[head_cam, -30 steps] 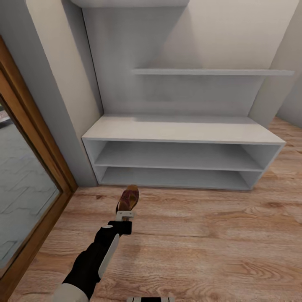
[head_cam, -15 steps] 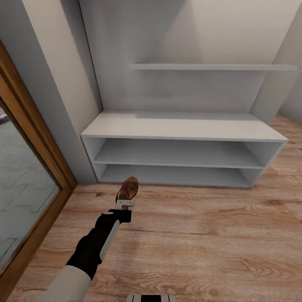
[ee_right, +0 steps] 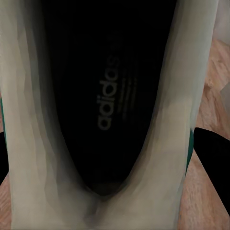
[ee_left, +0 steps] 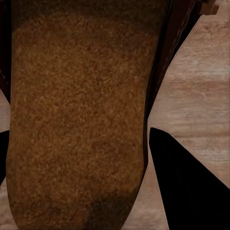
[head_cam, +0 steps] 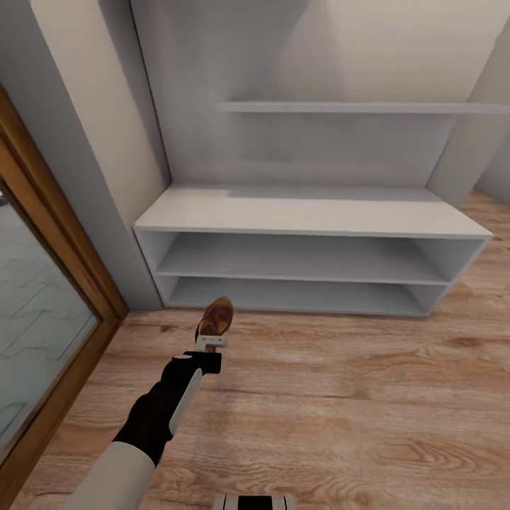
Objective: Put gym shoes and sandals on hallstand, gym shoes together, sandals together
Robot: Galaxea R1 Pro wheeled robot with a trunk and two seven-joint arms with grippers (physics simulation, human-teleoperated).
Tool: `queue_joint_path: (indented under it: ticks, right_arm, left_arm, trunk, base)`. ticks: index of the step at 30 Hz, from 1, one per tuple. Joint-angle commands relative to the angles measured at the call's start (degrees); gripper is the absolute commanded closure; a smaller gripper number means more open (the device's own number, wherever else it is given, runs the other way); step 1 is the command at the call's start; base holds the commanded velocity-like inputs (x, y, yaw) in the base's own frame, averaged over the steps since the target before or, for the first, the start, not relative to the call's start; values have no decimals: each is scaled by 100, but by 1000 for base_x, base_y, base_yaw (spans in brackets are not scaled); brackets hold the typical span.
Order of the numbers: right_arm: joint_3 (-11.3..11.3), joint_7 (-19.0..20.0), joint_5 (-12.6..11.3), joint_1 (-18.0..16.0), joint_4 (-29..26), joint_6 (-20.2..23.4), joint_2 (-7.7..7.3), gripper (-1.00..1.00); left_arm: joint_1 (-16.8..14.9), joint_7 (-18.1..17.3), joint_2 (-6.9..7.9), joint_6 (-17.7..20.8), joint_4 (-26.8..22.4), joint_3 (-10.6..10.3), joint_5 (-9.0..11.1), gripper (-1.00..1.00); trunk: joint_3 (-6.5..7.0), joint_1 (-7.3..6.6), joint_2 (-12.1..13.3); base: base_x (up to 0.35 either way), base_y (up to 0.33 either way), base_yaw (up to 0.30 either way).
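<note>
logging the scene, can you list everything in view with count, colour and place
sandal: 1, dark brown with tan footbed, held in the left gripper above the floor, in front of the rack's left end
gym shoe: 1, white with dark inside, held close in the right gripper
hallstand: 1, pale grey, against the wall ahead, nothing on its shelves
corridor floor: light brown wood planks
door frame: 1, brown wood, at left
left gripper: 1, white fingers on a black arm, shut on the sandal
right gripper: 1, dark fingers, shut on the gym shoe
</note>
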Motion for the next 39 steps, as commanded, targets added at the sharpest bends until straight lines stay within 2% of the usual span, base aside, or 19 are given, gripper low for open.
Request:
queue_joint_path:
  ticks: [1,16,25,39]
  right_arm:
    - [-3,-14,14,-6,-6,31,0,100]
    - [-3,-16,14,-6,-6,31,0,100]
    - [1,-19,14,-6,-6,31,1,100]
    - [-1,-20,14,-6,-6,31,1,100]
  left_arm:
    - [-3,39,2,23,-7,-10,50,100]
    - [-3,38,3,20,-3,-7,43,100]
    - [-3,38,6,22,-3,-3,43,100]
    - [-3,38,2,23,-7,-1,43,100]
  trunk:
    - [-5,2,-2]
    - [-6,2,-2]
    - [-6,2,-2]
    - [-6,2,-2]
  base:
    - [296,0,0]
    - [206,7,0]
    - [317,119,0]
    - [342,-4,0]
